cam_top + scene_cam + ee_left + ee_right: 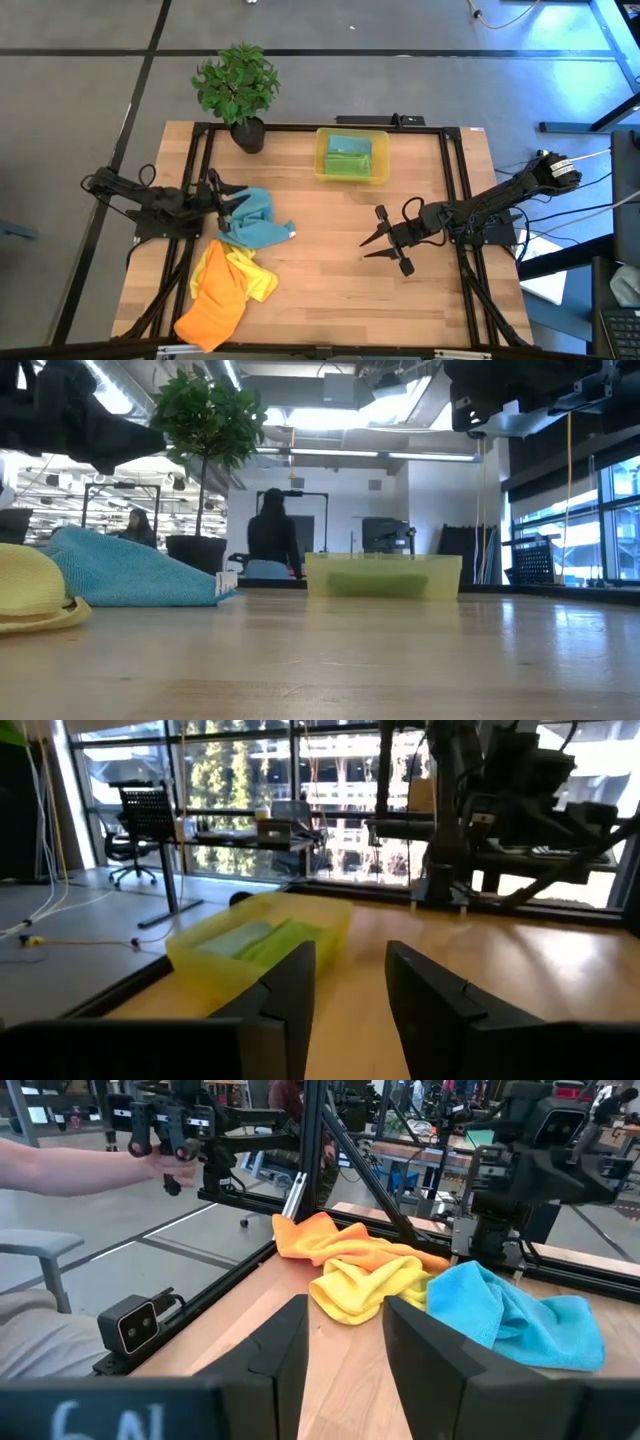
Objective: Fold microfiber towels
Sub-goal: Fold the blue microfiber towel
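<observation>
Wooden table (330, 270) w/ black frame rails; yellow bin (352, 155) at its far edge is the landmark.

Largest cloth: orange towel (215, 300), crumpled, far from the bin, at the table's near left corner. Yellow towel (245, 272) lies bunched on/against the orange one, on its bin-ward side. Teal-blue towel (255, 220) is heaped just past the yellow, nearer the bin, touching it. Green towel (347, 158) lies inside the bin, approx flat.

Potted plant (238, 90) stands just left of the bin, at the table's far edge.

Left hand (226, 205) is left of the bin, at the teal-blue towel's edge; fingers apart, nothing betw. them. Right hand (384, 243) is nearer than the bin, slightly right, over bare wood; fingers spread, holding nothing.

A person's forearm (70, 1168) shows beyond the table's near side.
</observation>
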You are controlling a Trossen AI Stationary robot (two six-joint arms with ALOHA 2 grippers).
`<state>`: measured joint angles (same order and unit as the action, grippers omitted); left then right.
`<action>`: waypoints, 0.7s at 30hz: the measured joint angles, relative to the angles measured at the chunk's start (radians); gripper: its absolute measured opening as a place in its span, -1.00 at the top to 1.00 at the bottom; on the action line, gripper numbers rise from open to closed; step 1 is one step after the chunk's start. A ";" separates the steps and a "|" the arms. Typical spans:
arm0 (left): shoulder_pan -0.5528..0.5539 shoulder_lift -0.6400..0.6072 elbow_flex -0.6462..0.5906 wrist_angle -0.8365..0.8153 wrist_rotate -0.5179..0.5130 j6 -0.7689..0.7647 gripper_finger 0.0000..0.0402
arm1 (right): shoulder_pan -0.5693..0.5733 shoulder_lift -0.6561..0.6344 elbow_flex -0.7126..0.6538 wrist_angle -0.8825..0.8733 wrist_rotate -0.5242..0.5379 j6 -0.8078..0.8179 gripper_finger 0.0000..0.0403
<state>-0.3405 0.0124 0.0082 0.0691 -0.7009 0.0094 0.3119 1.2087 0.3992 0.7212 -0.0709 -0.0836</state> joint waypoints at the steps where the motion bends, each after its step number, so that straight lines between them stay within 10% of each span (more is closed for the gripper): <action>1: 0.000 0.000 0.000 0.000 -0.005 0.001 0.43 | 0.000 0.000 0.000 0.000 0.000 0.000 0.34; 21: 0.000 0.001 0.000 -0.005 -0.094 0.001 0.43 | 0.000 0.000 0.000 0.001 0.000 0.000 0.34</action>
<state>-0.3405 0.0135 0.0082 0.0643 -0.7952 0.0108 0.3123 1.2087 0.3992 0.7219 -0.0711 -0.0841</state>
